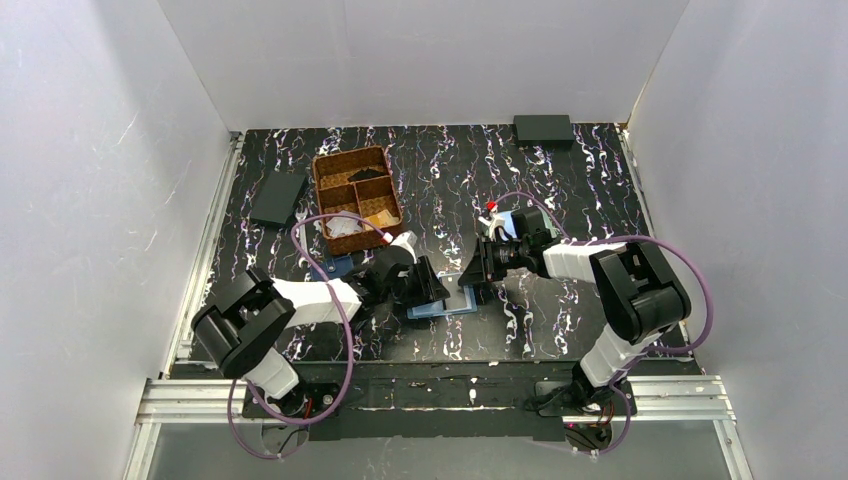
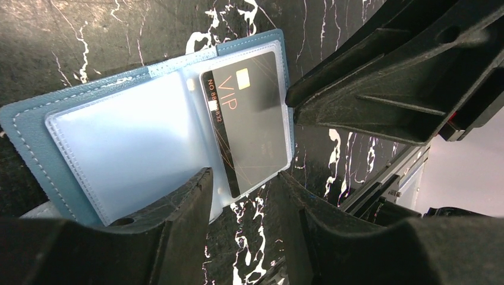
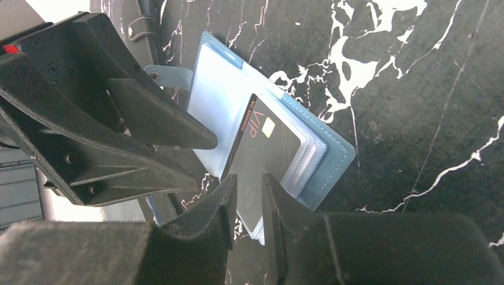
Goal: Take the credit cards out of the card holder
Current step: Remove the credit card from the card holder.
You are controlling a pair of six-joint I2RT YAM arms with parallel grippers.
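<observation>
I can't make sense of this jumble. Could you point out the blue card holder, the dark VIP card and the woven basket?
card holder (image 2: pixel 27 136): left wrist view, on its blue cover's edge.
dark VIP card (image 2: pixel 252 124): left wrist view, middle of its face.
woven basket (image 1: pixel 350 154): top view, on its far rim.

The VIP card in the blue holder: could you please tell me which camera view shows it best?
The left wrist view: the VIP card lies nearly face-on and large, its lettering readable. The right wrist view shows it slanted and smaller. The top view shows only the holder, with no card detail.
</observation>
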